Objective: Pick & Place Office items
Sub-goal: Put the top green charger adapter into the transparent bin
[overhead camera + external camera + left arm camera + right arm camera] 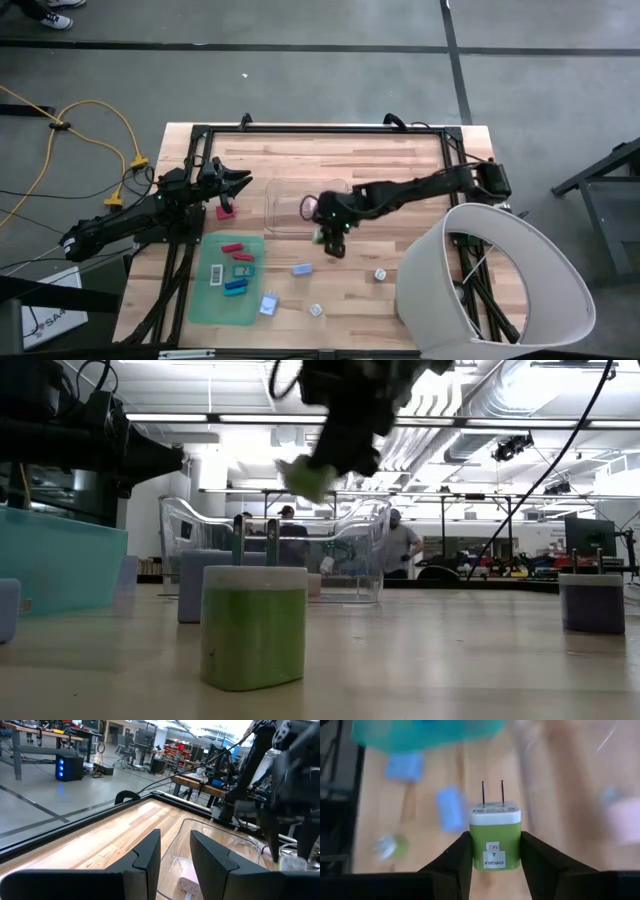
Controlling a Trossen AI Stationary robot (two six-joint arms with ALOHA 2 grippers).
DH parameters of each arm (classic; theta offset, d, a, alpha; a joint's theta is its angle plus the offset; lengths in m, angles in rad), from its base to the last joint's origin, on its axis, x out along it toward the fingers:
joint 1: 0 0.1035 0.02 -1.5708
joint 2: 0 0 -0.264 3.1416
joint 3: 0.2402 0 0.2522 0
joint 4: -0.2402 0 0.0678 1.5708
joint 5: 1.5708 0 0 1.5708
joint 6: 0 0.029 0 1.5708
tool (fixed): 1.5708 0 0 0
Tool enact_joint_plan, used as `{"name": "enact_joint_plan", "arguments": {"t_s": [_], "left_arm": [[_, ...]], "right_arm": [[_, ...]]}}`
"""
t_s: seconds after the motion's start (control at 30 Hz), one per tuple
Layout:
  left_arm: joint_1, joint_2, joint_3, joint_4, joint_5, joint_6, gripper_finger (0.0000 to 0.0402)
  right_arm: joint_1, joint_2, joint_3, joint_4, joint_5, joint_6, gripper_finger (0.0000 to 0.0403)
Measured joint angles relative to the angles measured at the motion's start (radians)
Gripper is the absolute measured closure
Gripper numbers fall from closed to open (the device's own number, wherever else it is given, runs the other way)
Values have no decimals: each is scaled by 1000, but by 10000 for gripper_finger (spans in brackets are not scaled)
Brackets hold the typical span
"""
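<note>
The right gripper [495, 851] is clamped on a small blocky green-and-white plastic charger plug [495, 837] with two thin metal prongs, holding it above the pale wooden table [400, 170] near its middle, just beside the clear rectangular plastic bin [285, 205]. Other tiny pieces lie in the green plastic bin by the near-left corner. The left gripper [238, 183] waits near the left edge, its dark angular fingers [147, 852] slightly apart, holding nothing.
</note>
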Motion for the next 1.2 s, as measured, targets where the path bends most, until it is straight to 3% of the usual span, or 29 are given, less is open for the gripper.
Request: {"name": "enact_joint_plan", "arguments": {"t_s": [0.23,0.47,0.7,1.2], "left_arm": [[0,0,0,0,0,0,299],[0,0,0,0,0,0,299],[0,0,0,0,0,0,299],[0,0,0,0,1,0,299]], "right_arm": [[-72,20,62,-31,152,-131,273],[-131,100,62,-32,137,-159,273],[-155,132,61,-89,43,-157,272],[-160,206,82,-93,19,-160,272]]}}
